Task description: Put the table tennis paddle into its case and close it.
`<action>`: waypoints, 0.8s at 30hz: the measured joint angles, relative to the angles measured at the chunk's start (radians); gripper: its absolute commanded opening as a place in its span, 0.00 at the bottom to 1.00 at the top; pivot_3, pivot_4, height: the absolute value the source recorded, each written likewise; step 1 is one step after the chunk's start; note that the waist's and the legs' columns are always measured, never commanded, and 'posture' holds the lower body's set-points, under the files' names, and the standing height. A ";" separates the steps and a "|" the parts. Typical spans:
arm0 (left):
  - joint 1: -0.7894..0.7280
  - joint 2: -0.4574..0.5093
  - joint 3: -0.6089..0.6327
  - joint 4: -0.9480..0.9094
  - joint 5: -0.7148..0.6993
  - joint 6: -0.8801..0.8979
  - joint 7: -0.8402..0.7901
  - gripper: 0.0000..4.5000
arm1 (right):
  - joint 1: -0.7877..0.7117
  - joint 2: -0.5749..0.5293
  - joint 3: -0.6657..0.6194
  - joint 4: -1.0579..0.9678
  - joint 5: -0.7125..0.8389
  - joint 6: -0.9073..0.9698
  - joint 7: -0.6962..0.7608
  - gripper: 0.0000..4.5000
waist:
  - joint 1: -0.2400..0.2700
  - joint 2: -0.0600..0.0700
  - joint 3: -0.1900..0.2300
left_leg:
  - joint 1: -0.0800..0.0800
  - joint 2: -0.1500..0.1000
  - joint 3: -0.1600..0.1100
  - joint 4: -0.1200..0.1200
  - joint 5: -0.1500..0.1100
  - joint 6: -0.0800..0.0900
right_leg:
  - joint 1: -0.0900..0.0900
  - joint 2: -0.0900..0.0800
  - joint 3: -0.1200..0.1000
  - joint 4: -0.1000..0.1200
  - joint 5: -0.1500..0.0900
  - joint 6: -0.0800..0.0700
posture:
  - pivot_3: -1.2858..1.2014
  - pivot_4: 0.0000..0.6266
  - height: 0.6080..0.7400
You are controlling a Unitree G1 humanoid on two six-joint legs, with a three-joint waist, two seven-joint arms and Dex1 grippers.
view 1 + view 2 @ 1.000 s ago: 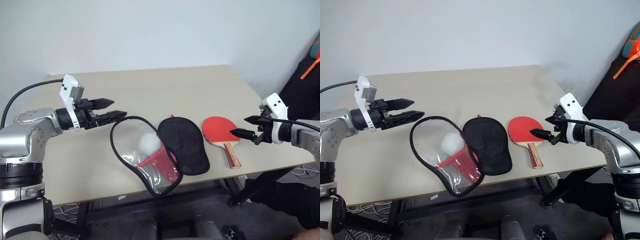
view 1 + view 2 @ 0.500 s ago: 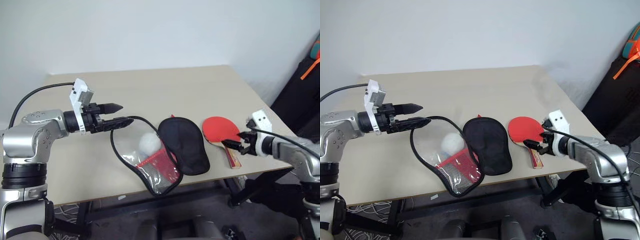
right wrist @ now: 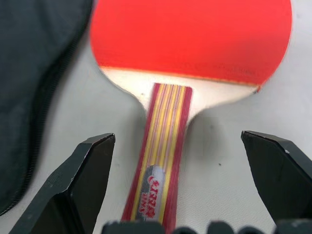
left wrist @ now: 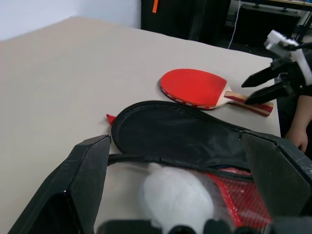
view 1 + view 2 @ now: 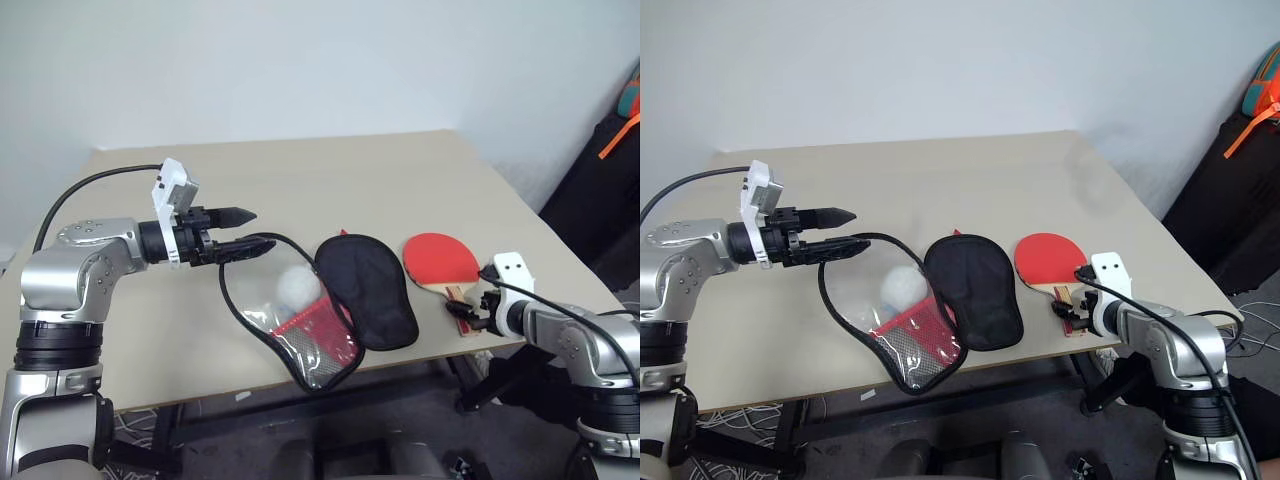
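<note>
left gripper [image 5: 252, 232] fingers spread, nothing in it, mid-left of frame right at the rim of the open black-and-clear paddle-shaped zip case [image 5: 310, 300] | case lying open at centre | red-faced wooden-handled table tennis paddle [image 5: 443, 263] flat, centre-right | right gripper [image 5: 463, 311] wide open, handle end sits between its fingers, not clamped

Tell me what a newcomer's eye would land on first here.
The red table tennis paddle lies face up near the table's front right corner, with the open right gripper straddling its striped handle. Left of it the case lies spread open, black half beside clear half, a white ball inside. The open left gripper hovers at the clear half's rim.
</note>
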 measured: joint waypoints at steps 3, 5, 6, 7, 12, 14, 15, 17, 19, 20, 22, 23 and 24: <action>0.000 -0.007 -0.003 0.003 0.000 0.000 0.001 1.00 | 0.001 0.036 0.000 0.019 -0.020 -0.016 -0.029 1.00 | 0.000 -0.001 0.000 | 0.000 0.000 0.000 0.001 0.000 0.000 | 0.001 0.000 0.000 0.000 0.000 0.000 | 0.52 0.00 1.00; 0.000 -0.007 -0.003 0.003 0.001 -0.001 0.001 1.00 | -0.003 0.048 0.000 0.028 -0.031 -0.024 -0.037 1.00 | -0.001 -0.001 -0.001 | 0.001 0.000 0.000 0.001 0.000 0.000 | 0.001 0.000 0.000 0.000 0.000 0.000 | 0.52 0.00 1.00; 0.000 -0.007 -0.003 0.003 0.001 -0.001 0.002 1.00 | -0.006 0.057 0.000 0.034 -0.037 -0.031 -0.047 1.00 | -0.001 -0.002 -0.001 | 0.001 0.000 0.000 0.001 0.000 0.000 | 0.001 0.000 0.000 0.000 0.000 0.000 | 0.52 0.00 1.00; 0.000 -0.008 -0.003 0.003 0.001 -0.001 0.003 1.00 | -0.008 0.064 0.000 0.040 -0.041 -0.040 -0.056 1.00 | -0.001 -0.002 -0.001 | 0.001 0.000 0.000 0.001 0.000 0.000 | 0.001 0.000 0.000 0.000 0.000 0.000 | 0.52 0.00 1.00; 0.003 -0.012 -0.002 0.003 0.000 -0.001 0.018 1.00 | -0.038 0.093 -0.005 0.083 -0.071 -0.059 -0.093 0.79 | -0.001 -0.002 -0.001 | 0.001 0.000 0.000 0.001 0.000 0.000 | 0.001 0.000 0.000 0.000 0.000 0.000 | 0.52 0.00 1.00; 0.006 -0.017 -0.002 0.002 0.000 -0.001 0.025 1.00 | -0.047 0.102 -0.006 0.094 -0.079 -0.060 -0.105 0.63 | -0.001 -0.002 -0.001 | 0.001 0.000 0.000 0.002 0.000 0.000 | 0.001 0.000 0.000 0.000 0.000 0.000 | 0.52 0.00 1.00; 0.006 -0.019 -0.002 0.002 -0.001 -0.001 0.029 1.00 | -0.052 0.104 -0.006 0.098 -0.079 -0.059 -0.106 0.56 | -0.001 -0.002 -0.001 | 0.001 0.000 0.000 0.002 0.000 0.000 | 0.001 0.000 0.000 0.000 0.000 0.000 | 0.52 0.00 1.00; 0.006 -0.020 -0.002 0.001 -0.001 -0.001 0.035 1.00 | -0.060 0.108 -0.004 0.103 -0.080 -0.056 -0.111 0.40 | -0.001 -0.002 -0.001 | 0.001 0.000 0.000 0.002 0.000 0.000 | 0.001 0.000 0.000 0.000 0.000 0.000 | 0.52 0.00 1.00; 0.006 -0.020 -0.002 -0.002 -0.002 -0.001 0.037 1.00 | -0.066 0.108 0.001 0.107 -0.081 -0.054 -0.114 0.25 | -0.001 -0.002 -0.001 | 0.001 0.000 0.000 0.001 0.000 0.000 | 0.001 0.000 0.000 0.000 0.000 0.000 | 0.52 0.00 1.00; 0.006 -0.020 -0.002 -0.002 -0.002 -0.001 0.037 1.00 | -0.069 0.107 0.002 0.108 -0.083 -0.052 -0.115 0.25 | -0.001 -0.001 -0.001 | 0.001 0.000 0.000 0.001 0.000 0.000 | 0.001 0.000 0.000 0.000 0.000 0.000 | 0.52 0.00 1.00; 0.007 -0.020 -0.002 -0.002 -0.002 -0.001 0.038 1.00 | -0.071 0.108 0.007 0.107 -0.088 -0.048 -0.118 0.25 | -0.001 -0.001 -0.001 | 0.000 0.000 0.000 0.001 0.000 0.000 | 0.001 0.000 0.000 0.000 0.000 0.000 | 0.52 0.00 1.00; 0.008 -0.019 -0.002 -0.002 -0.002 -0.001 0.038 1.00 | -0.071 0.108 0.010 0.105 -0.092 -0.048 -0.120 0.25 | -0.001 -0.001 -0.001 | 0.000 0.000 0.000 0.001 0.000 0.000 | 0.001 0.000 0.000 0.000 0.000 0.000 | 0.52 0.00 1.00; 0.010 -0.019 -0.002 -0.002 -0.002 -0.001 0.038 1.00 | -0.071 0.108 0.013 0.103 -0.096 -0.048 -0.123 0.25 | -0.001 -0.001 -0.001 | 0.000 0.000 0.000 0.001 0.000 0.000 | 0.001 0.000 0.000 0.000 0.000 0.000 | 0.52 0.00 1.00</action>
